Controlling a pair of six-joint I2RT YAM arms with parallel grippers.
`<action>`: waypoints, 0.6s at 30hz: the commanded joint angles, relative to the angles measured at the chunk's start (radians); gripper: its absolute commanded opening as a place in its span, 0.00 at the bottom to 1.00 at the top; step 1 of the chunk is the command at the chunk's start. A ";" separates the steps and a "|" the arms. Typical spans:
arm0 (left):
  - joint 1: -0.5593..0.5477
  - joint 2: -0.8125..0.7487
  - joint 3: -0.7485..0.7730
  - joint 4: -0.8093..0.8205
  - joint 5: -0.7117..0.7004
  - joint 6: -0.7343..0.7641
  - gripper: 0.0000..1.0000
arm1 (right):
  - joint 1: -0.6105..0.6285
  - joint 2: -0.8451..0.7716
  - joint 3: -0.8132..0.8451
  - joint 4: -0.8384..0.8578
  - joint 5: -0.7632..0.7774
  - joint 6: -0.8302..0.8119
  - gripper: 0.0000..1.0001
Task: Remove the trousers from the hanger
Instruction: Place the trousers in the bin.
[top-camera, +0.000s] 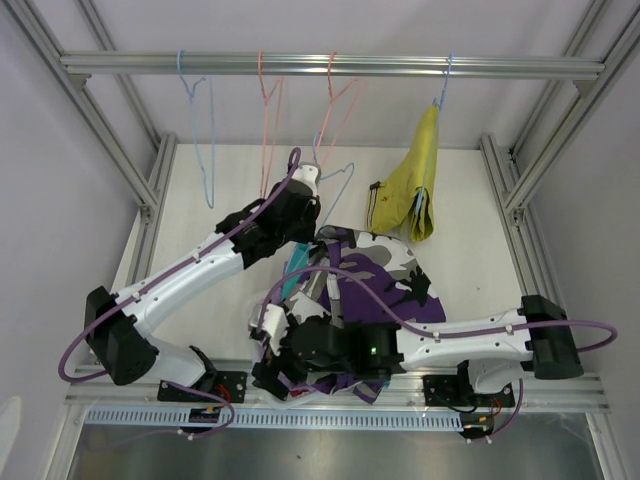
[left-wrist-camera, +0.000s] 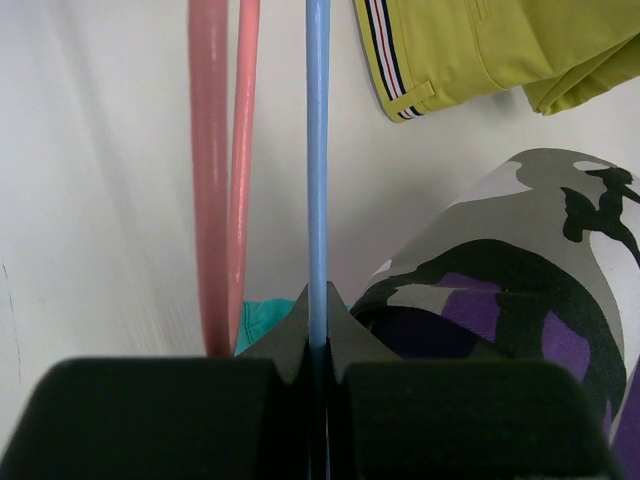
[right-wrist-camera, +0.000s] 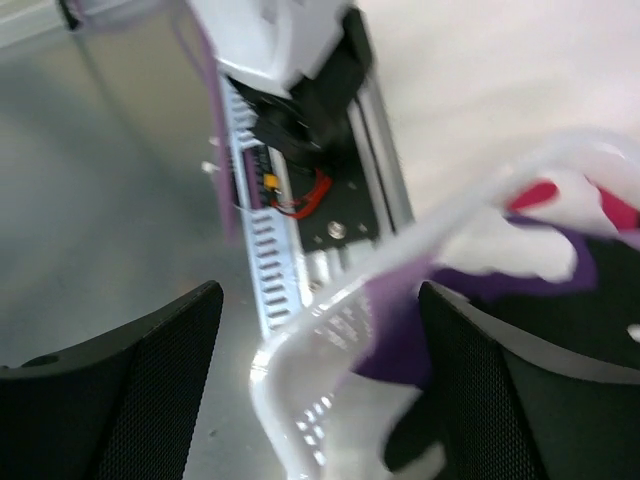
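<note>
My left gripper (top-camera: 307, 182) (left-wrist-camera: 318, 345) is shut on the wire of a light blue hanger (top-camera: 338, 186) (left-wrist-camera: 317, 150) held above the table. The purple-black-white camouflage shorts (top-camera: 385, 272) (left-wrist-camera: 520, 260) are over a white basket, with teal cloth (top-camera: 296, 274) (left-wrist-camera: 262, 318) at their left edge. The mustard yellow shorts (top-camera: 415, 190) (left-wrist-camera: 480, 50) hang on a blue hanger (top-camera: 444, 82) on the rail. My right gripper (top-camera: 272, 365) (right-wrist-camera: 320, 300) is open over the basket's white plastic rim (right-wrist-camera: 330, 330). Purple cloth (right-wrist-camera: 400, 330) and red-and-white cloth (right-wrist-camera: 560, 215) lie against that rim.
An empty blue hanger (top-camera: 198, 110) and two empty pink hangers (top-camera: 268, 110) (top-camera: 335, 100) hang on the top rail (top-camera: 330, 66). Pink wires (left-wrist-camera: 222, 180) run just left of my left jaws. Metal frame posts (top-camera: 150, 190) flank the table; a slotted cable duct (right-wrist-camera: 262, 250) runs along its near edge.
</note>
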 joint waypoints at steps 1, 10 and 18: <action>0.004 -0.029 0.043 0.020 0.011 -0.011 0.00 | 0.035 -0.004 0.131 0.032 -0.030 -0.048 0.84; 0.004 -0.027 0.042 0.021 0.016 -0.014 0.00 | 0.081 -0.248 0.142 -0.174 0.227 -0.035 0.65; 0.004 -0.029 0.042 0.021 0.010 -0.011 0.00 | 0.046 -0.457 -0.038 -0.254 0.450 0.053 0.21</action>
